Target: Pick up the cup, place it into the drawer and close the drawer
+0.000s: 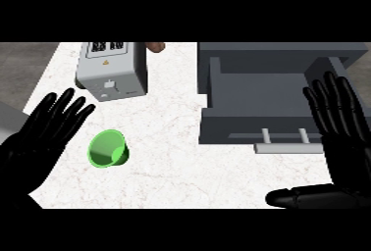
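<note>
The counter [181, 169] runs white from its left edge to the drawer [239, 128], which stands pulled open at the right with its handle [286, 139] toward the robot. The right hand [346, 147] is at the right edge, fingers straight and thumb out, holding nothing. The left hand [36, 142] is spread wide at the left edge. The toaster [112, 73] stands at the far left. The green cup [109, 149] sits on the counter just beside the left fingers, not touching them, with a broad stretch of counter between it and the drawer's front.
</note>
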You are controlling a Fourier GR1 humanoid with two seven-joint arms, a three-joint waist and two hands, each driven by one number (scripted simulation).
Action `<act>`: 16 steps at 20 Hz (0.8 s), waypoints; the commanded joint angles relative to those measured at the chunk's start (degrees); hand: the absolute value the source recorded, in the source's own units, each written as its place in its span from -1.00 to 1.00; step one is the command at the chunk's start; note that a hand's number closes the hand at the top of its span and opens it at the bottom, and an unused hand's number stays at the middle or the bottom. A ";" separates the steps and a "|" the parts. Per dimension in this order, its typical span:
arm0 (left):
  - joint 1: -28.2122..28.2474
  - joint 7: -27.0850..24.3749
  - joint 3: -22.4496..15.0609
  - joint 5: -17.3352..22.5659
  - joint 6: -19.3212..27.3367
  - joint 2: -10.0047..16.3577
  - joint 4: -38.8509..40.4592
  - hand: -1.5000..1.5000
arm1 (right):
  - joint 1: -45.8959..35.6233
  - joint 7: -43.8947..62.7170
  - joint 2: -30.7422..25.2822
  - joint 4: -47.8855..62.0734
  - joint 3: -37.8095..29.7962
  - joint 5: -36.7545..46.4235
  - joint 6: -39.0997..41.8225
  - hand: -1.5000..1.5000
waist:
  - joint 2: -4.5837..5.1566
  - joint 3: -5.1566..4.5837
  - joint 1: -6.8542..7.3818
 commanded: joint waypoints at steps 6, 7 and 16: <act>-1.30 3.44 1.62 0.32 -1.27 -1.24 0.74 -1.00 | -2.87 -2.56 1.81 4.35 -0.72 0.95 -0.20 -1.00 | 0.00 0.01 0.09; -1.58 0.88 2.21 -0.83 -2.77 -1.70 4.21 -1.00 | -5.63 4.62 1.65 0.73 1.15 2.14 -2.15 -1.00 | 0.00 -0.01 0.07; 2.36 -2.77 3.02 -6.76 -5.11 -3.76 7.52 -1.00 | -1.99 1.40 0.58 0.41 -2.94 -0.23 0.24 -1.00 | 0.00 0.00 0.07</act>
